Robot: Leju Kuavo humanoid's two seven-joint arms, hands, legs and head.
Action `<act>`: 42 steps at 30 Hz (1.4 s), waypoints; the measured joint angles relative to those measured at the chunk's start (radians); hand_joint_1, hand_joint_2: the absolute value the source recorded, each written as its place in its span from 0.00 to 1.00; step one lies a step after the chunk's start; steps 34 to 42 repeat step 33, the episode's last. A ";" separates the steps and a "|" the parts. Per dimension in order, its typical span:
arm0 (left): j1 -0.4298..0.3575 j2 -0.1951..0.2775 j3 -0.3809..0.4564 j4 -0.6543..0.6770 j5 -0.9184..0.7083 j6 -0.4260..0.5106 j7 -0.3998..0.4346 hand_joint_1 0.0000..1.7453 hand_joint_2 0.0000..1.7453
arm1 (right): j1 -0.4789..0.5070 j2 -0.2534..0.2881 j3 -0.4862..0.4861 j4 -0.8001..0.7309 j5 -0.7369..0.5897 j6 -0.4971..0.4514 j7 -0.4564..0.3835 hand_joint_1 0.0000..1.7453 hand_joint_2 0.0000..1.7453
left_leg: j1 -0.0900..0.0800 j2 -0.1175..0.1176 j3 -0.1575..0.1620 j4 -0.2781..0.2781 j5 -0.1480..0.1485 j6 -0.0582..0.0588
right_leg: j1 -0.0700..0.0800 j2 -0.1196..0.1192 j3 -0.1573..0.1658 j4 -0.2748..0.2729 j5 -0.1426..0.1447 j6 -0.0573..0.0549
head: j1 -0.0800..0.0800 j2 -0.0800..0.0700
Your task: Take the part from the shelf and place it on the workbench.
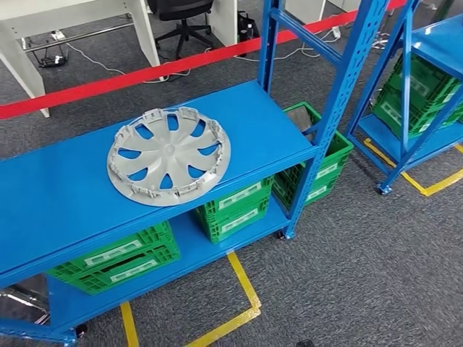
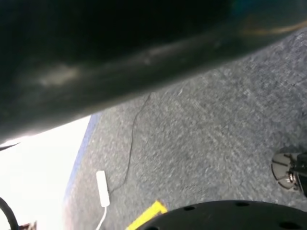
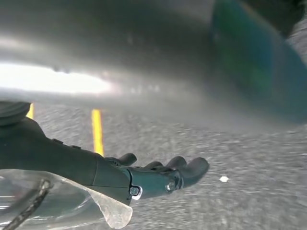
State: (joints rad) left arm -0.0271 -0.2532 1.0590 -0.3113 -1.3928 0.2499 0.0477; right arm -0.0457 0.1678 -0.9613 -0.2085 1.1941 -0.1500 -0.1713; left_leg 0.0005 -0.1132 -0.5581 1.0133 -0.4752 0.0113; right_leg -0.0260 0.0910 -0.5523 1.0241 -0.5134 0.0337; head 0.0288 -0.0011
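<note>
Hubcap [image 1: 168, 155], grey and round with blue showing through its cutouts, lies flat on the upper board of the blue shelf [image 1: 65, 210], roughly mid-board and a little back from the front edge, with nothing touching it. That shelf stands on grey carpet [image 1: 349, 282] marked with yellow tape [image 1: 246, 289]. A second blue shelf [image 1: 406, 101] stands to the right, well apart, with green crates on its low board. On the lower board of the first shelf sit green crates, stacked [image 1: 117, 260] at the left and [image 1: 236, 208] below the hubcap; another stands on the floor behind the right upright. A red barrier tape [image 1: 163, 70] runs across behind the shelf, with white desk legs and an office chair [image 1: 183, 18] beyond. The right hand [image 3: 152, 177] hangs over the carpet, its dark fingers [image 3: 192, 168] stretched nearly straight and holding nothing. The left hand's state I cannot tell; its wrist view shows carpet, a white adapter [image 2: 102, 188] on a thin cable.
</note>
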 joint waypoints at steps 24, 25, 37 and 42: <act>-0.001 0.006 0.019 0.005 0.024 -0.018 -0.042 0.00 0.00 | -0.004 0.000 -0.002 0.001 -0.023 0.023 -0.022 0.00 0.00 | -0.011 0.175 -0.007 0.002 0.003 -0.003 | 0.021 -0.188 0.057 -0.025 -0.031 -0.026 | -0.009 0.000; -0.001 0.006 0.020 0.005 0.024 -0.018 -0.042 0.00 0.00 | -0.005 0.000 -0.002 0.001 -0.023 0.023 -0.022 0.00 0.00 | -0.011 0.175 -0.007 0.002 0.002 -0.001 | 0.021 -0.188 0.057 -0.026 -0.031 -0.025 | -0.009 0.000; -0.002 0.007 0.025 0.006 0.024 -0.011 -0.042 0.00 0.00 | -0.005 0.000 -0.002 0.001 -0.023 0.023 -0.022 0.00 0.00 | -0.011 0.175 -0.003 0.002 0.000 0.003 | 0.020 -0.188 0.050 -0.027 -0.034 -0.017 | -0.009 0.000; -0.002 0.007 0.025 0.006 0.024 -0.011 -0.042 0.00 0.00 | -0.005 0.000 -0.002 0.001 -0.023 0.023 -0.022 0.00 0.00 | -0.011 0.175 -0.003 0.002 0.000 0.003 | 0.020 -0.188 0.050 -0.027 -0.034 -0.017 | -0.009 0.000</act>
